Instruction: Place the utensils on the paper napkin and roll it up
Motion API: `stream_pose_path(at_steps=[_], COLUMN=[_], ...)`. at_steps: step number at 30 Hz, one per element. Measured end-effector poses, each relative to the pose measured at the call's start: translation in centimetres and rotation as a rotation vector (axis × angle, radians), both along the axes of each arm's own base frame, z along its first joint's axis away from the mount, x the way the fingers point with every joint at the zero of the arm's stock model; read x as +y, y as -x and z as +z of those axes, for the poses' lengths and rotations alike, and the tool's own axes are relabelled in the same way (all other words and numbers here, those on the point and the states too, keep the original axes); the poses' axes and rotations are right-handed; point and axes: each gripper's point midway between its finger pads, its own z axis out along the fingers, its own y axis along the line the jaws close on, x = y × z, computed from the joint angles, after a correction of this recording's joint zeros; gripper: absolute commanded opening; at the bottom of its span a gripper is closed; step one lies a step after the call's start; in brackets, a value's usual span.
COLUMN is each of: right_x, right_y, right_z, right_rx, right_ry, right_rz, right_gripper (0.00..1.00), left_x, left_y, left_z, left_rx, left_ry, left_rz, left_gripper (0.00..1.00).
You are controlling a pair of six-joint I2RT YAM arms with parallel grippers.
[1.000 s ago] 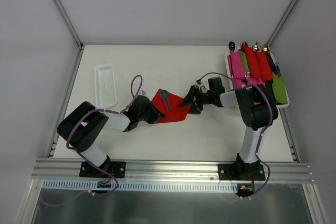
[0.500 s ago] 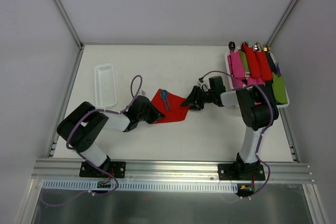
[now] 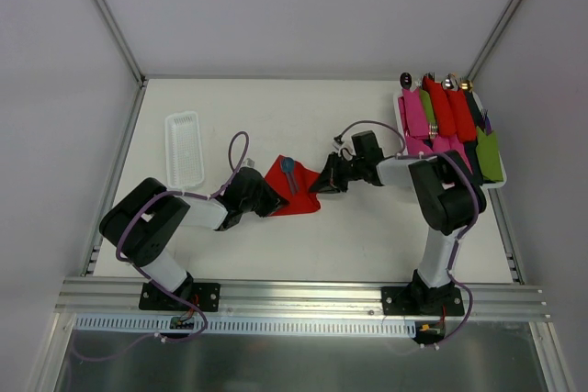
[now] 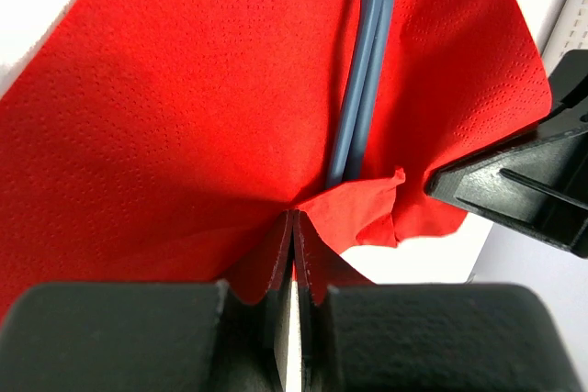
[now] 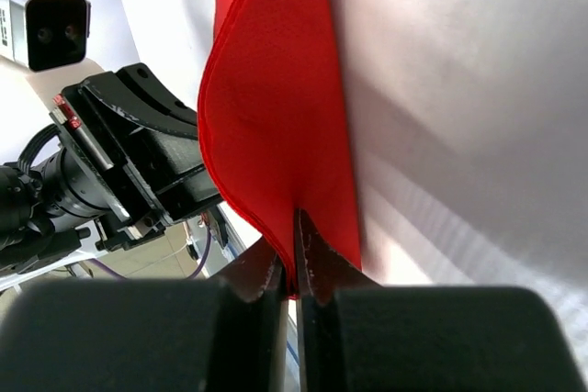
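My left gripper (image 4: 292, 225) is pressed together on the near-left edge of the paper napkin (image 3: 296, 196), with a small fold of red paper pinched between the fingertips. My right gripper (image 5: 295, 238) is likewise clamped on the opposite, right-hand edge. There the paper rises off the table (image 3: 367, 227) and curves over towards the left.

The napkin sits near the middle of the table, between my two grippers, slightly left of centre. Its left part lies flat and its right part is raised by my right fingers. A blue-grey utensil (image 3: 288, 172) lies on the napkin. Its rounded end pokes past the far edge of the paper, and its handle runs back towards the near side. In the left wrist view the handle ends just beyond the pinched fold, and I cannot tell whether they touch. I see only this one utensil on the paper, and it is a spoon.

Far to the left is a narrow white tray (image 3: 184, 148). At the far right a second tray (image 3: 401, 117) holds rolled bundles (image 3: 443, 109) in red, pink and green, with utensil ends showing at their far tips.
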Motion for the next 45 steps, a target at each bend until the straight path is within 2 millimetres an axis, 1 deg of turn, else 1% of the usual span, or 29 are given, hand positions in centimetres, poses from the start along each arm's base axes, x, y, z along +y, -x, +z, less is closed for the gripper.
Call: stream_pose_path(at_steps=[3,10,15,19,25,32,34,35,36,37,39,41,45], right_x=[0.6,2.1,3.2,4.0,5.0,5.3,5.3,5.3,5.3,5.4,5.5,5.7,6.1], right_y=[0.1,0.3,0.5,1.1,1.7,1.8,1.8,1.8,1.8,1.7,1.7,1.5,1.4], right_z=[0.4,1.1,0.6,0.0,-0.2,-0.8,-0.9,-0.9,-1.1,-1.3,-1.5,-1.2,-0.7], right_rx=[-0.004,0.044,0.086,0.121,0.145,0.188,0.194,0.197,0.202,0.207,0.220,0.221,0.223], right_ry=[0.001,-0.010,-0.007,0.001,0.004,0.010,0.011,0.012,0.013,0.015,0.013,0.001,-0.023], right_rz=[0.011,0.010,0.015,0.026,0.040,0.026,0.022,0.021,0.019,0.017,0.015,0.017,0.023], right_gripper=[0.03,0.02,0.02,0.02,0.02,0.03,0.07,0.13,0.15,0.22,0.31,0.39,0.47], left_x=[0.0,0.0,0.0,0.0,0.0,0.0,0.0,0.0,0.0,0.0,0.0,0.0,0.5], left_y=[0.0,0.0,0.0,0.0,0.0,0.0,0.0,0.0,0.0,0.0,0.0,0.0,0.3], left_z=[0.0,0.0,0.0,0.0,0.0,0.0,0.0,0.0,0.0,0.0,0.0,0.0,0.1], left_rx=[0.000,0.000,0.000,0.000,0.000,0.000,0.000,0.001,0.000,0.000,0.000,0.000,-0.002], left_ry=[0.000,0.000,0.000,0.000,0.000,0.000,0.000,0.000,0.000,0.000,0.000,0.000,-0.010], left_rz=[0.000,0.000,0.000,0.000,0.000,0.000,0.000,0.000,0.000,0.000,0.000,0.001,0.011], left_gripper=[0.00,0.00,0.00,0.00,0.00,0.00,0.00,0.00,0.00,0.00,0.00,0.00,0.00])
